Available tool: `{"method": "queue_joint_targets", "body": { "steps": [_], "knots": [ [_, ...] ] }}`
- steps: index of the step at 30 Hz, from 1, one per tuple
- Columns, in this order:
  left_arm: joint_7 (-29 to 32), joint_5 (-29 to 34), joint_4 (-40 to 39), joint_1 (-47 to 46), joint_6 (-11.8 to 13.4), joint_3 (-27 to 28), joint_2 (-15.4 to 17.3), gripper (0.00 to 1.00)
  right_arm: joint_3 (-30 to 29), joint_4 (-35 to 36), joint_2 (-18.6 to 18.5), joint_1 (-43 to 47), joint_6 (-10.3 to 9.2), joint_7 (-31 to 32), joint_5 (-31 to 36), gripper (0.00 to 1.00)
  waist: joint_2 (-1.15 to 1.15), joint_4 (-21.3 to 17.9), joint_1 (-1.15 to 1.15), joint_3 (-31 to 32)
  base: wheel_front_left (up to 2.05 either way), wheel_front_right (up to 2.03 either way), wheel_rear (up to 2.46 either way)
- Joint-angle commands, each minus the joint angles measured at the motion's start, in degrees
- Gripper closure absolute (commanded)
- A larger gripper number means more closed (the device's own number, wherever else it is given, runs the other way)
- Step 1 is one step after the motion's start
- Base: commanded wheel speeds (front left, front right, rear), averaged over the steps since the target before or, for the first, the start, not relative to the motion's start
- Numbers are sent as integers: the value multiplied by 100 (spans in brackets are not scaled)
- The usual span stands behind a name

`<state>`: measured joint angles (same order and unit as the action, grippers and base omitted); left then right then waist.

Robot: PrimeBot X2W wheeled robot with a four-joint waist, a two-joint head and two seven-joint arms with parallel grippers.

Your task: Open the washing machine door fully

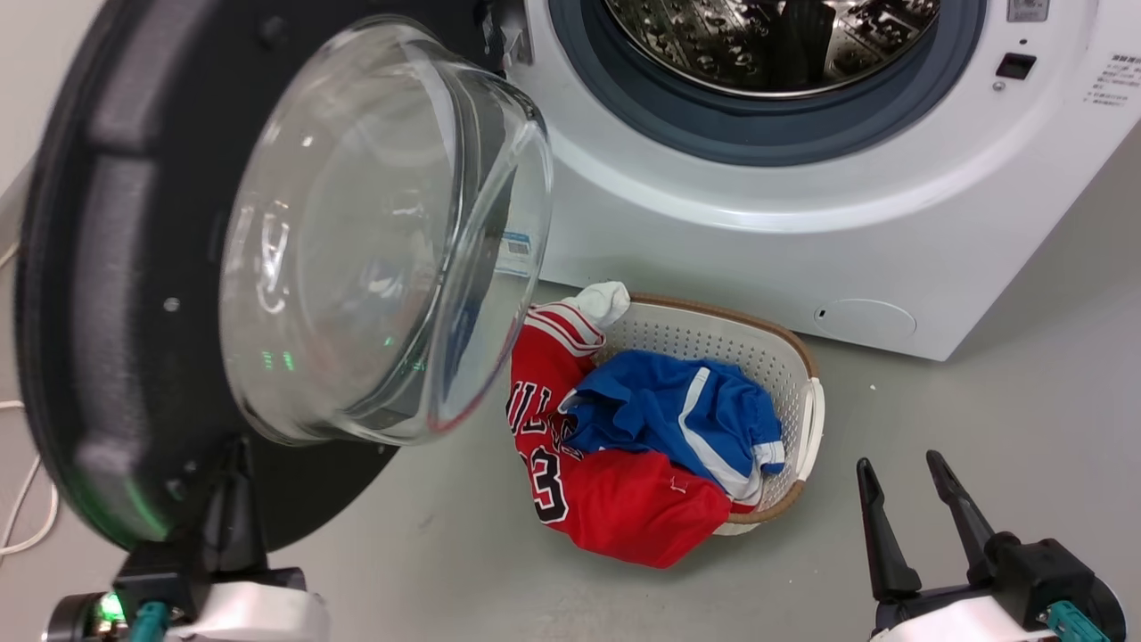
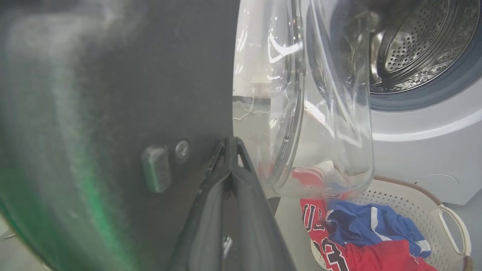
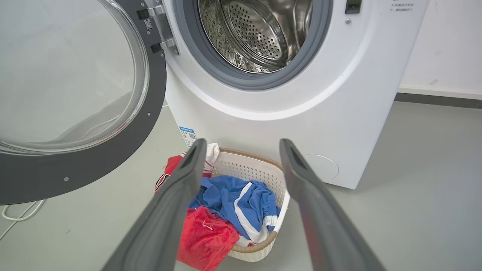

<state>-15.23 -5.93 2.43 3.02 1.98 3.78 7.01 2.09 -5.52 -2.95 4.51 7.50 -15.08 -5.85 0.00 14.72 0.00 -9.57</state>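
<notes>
The washing machine door (image 1: 107,267), a big black disc with a bulging clear glass bowl (image 1: 374,232), stands swung out to the left of the white washing machine (image 1: 802,250). Its steel drum (image 1: 775,36) is exposed. In the right wrist view the door (image 3: 94,169) hangs from its metal hinge (image 3: 162,28). My left gripper (image 1: 233,508) is shut, its fingertips pressed together against the door's black inner face (image 2: 113,94), below the glass; in the left wrist view the left gripper (image 2: 230,145) holds nothing. My right gripper (image 1: 900,477) is open at the lower right, away from the door, and the same right gripper (image 3: 243,146) frames the basket.
A white laundry basket (image 1: 807,401) sits on the grey floor in front of the machine, holding a red jersey (image 1: 615,499) and a blue garment (image 1: 677,410). A white cable (image 1: 27,508) lies on the floor at the far left. Open floor lies to the right.
</notes>
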Motion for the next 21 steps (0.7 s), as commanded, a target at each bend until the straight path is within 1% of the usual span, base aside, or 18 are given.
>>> {"method": "queue_joint_targets", "body": {
  "steps": [1, 6, 11, 14, 21],
  "knots": [
    [15, -43, 45, -163, 67, 217, 22, 100, -22, 25, 15, -119, -1, -12, 39, 0, 0, -9, 0, -75, 0, 0, 0],
    [13, -155, 131, -413, 118, 774, -54, 100, -22, 40, 14, -177, -1, -12, 73, 0, 0, -34, 0, -218, 0, 0, 0],
    [14, -163, 296, -664, 31, 1280, 15, 100, -50, 52, 14, -251, -1, -12, 128, 0, 0, -69, 0, -369, 0, 0, 0],
    [14, -146, 431, -852, -83, 1487, 81, 100, -82, 57, 14, -291, -1, -12, 167, 0, 0, -72, 0, -452, 0, 0, 0],
    [14, -114, 849, -1286, -208, 1912, 141, 100, -82, 64, 14, -362, -1, -12, 244, 0, 0, -94, 0, -580, 0, 0, 0]
  ]
}}
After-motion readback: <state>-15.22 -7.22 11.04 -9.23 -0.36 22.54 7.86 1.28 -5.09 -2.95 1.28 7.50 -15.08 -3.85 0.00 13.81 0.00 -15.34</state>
